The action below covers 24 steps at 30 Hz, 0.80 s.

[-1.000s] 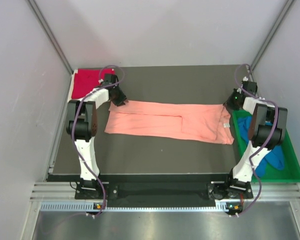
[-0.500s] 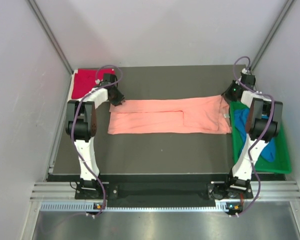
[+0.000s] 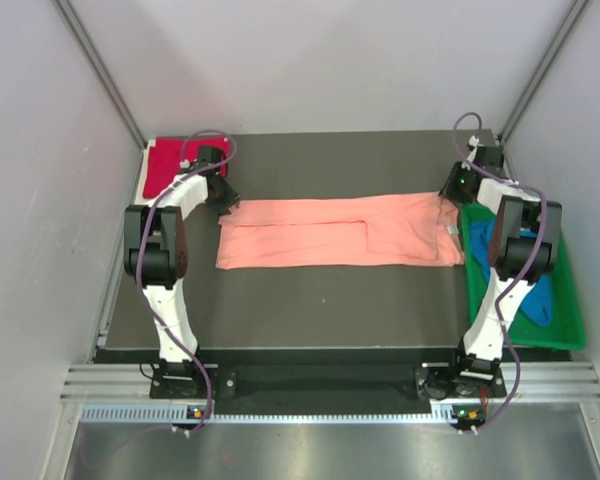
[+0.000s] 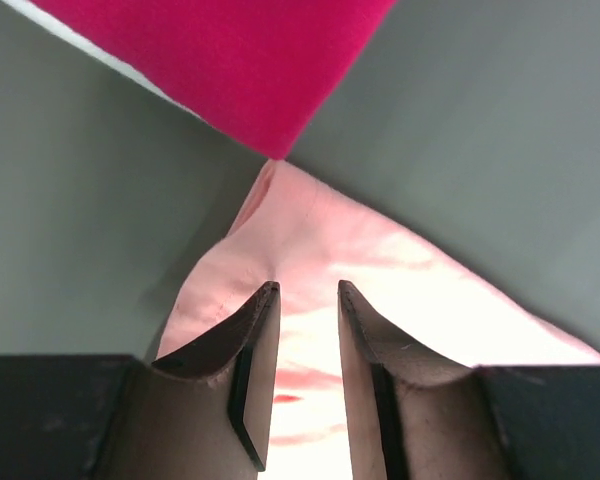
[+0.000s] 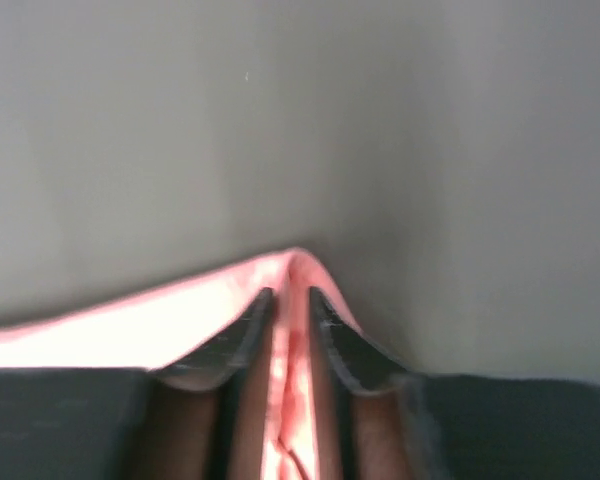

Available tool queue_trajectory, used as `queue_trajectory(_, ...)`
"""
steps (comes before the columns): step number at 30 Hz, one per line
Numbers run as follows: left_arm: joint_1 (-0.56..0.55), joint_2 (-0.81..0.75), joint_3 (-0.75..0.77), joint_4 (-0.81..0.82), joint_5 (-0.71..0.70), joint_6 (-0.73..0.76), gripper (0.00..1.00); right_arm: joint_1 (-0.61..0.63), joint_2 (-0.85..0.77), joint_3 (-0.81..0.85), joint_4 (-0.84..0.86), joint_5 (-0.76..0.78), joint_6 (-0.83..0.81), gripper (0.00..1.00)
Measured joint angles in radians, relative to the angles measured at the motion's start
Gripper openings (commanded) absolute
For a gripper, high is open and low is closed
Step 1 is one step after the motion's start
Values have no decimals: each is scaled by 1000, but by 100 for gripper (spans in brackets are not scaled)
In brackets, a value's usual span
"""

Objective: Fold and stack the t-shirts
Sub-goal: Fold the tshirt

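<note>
The salmon-pink t-shirt (image 3: 330,232) lies folded into a long strip across the middle of the dark table. My left gripper (image 3: 223,197) hovers over its far left corner. In the left wrist view its jaws (image 4: 305,288) are open, with the pink cloth (image 4: 310,235) lying flat beneath the gap. My right gripper (image 3: 448,190) is at the far right corner. There its jaws (image 5: 290,293) stand narrow around a raised ridge of pink cloth (image 5: 130,325). The crimson-red t-shirt (image 3: 168,167) lies flat at the back left corner, its tip (image 4: 240,60) just beyond the pink corner. The blue t-shirt (image 3: 538,296) lies bunched in the tray.
A green plastic tray (image 3: 572,322) sits on the table's right side beside the right arm. Grey walls enclose the table (image 3: 310,310) at the back and on both sides. Both arm bases are bolted at the near edge.
The right gripper carried the shirt's right end toward the back, straightening the strip. Its jaws now look slightly less tight. The left gripper drew a little to the left off the corner.
</note>
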Motion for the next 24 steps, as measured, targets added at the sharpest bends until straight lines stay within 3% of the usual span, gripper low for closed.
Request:
queue_trajectory(1, 0, -8, 0, -4, 2, 5, 36, 1, -6, -2, -11, 3, -20, 29)
queue_trajectory(3, 1, -23, 0, -6, 11, 12, 36, 5, -14, -2, -32, 3, -50, 48)
queue_trajectory(9, 1, -72, 0, -34, 62, 43, 36, 20, -24, 55, -130, 28, -71, 64)
queue_trajectory(11, 0, -95, -8, -34, 96, 55, 36, 32, -35, 80, -160, 55, -50, 78)
queue_trajectory(18, -6, -199, -189, 9, 234, 71, 36, 144, -156, 90, -242, 173, 53, 81)
queue_trajectory(24, -10, -204, -295, 1, 254, 104, 35, 266, -296, 21, -254, 219, 119, 81)
